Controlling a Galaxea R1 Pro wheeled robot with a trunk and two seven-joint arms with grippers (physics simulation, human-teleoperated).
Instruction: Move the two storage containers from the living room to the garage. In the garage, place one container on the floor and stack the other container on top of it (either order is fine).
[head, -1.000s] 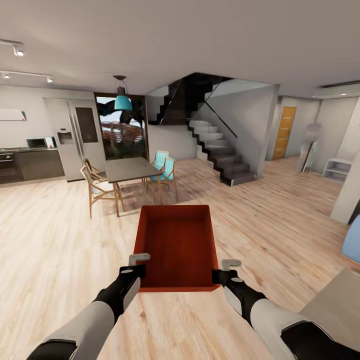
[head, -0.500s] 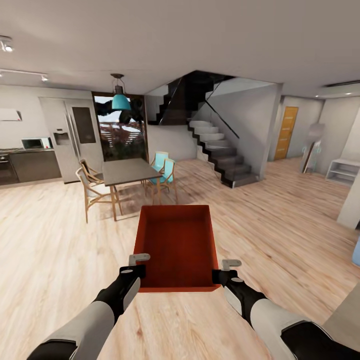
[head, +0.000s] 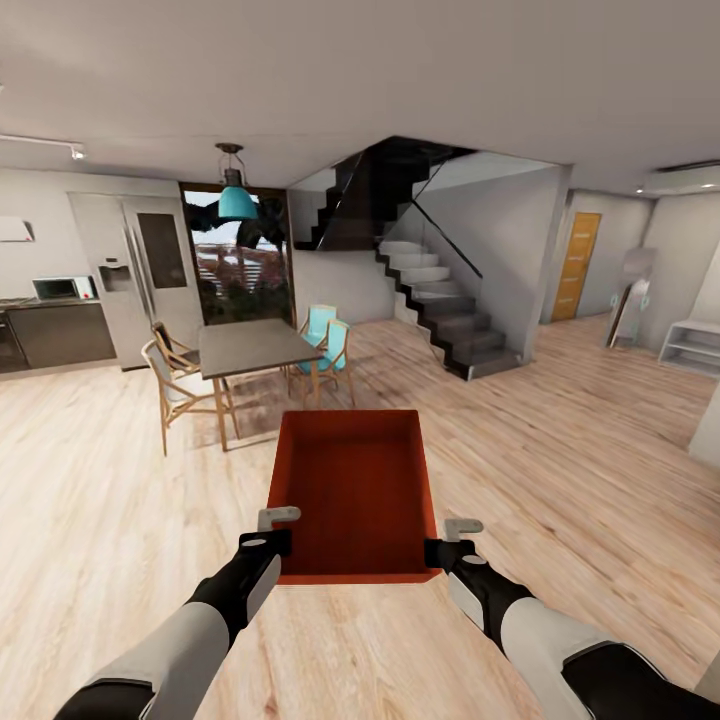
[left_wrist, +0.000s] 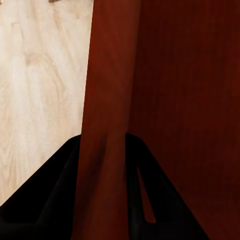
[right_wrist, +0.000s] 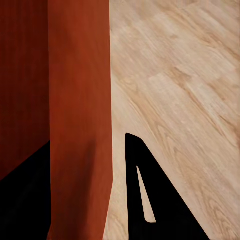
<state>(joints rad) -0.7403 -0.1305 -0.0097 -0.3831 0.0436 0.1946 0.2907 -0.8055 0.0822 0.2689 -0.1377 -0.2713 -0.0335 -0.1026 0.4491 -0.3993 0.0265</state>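
One red-orange storage container (head: 358, 490) is held in front of the robot, above the light wood-plank flooring (head: 560, 440) of an open room. The left gripper (head: 275, 535) is clamped on the container's left wall near the near corner, one finger at each face of the wall (confirmed in the left wrist view (left_wrist: 107, 165)). The right gripper (head: 448, 540) is clamped likewise on the right wall. A dining table (head: 250, 345) and a staircase (head: 440, 300) are seen beyond the container.

An open-plan home, rendered in simulation. Light wood-plank flooring (head: 560, 470) runs from a kitchen with fridge (head: 140, 270) and microwave (head: 55, 289) past a dining table (head: 250, 345) with chairs. A staircase (head: 440, 310) climbs behind
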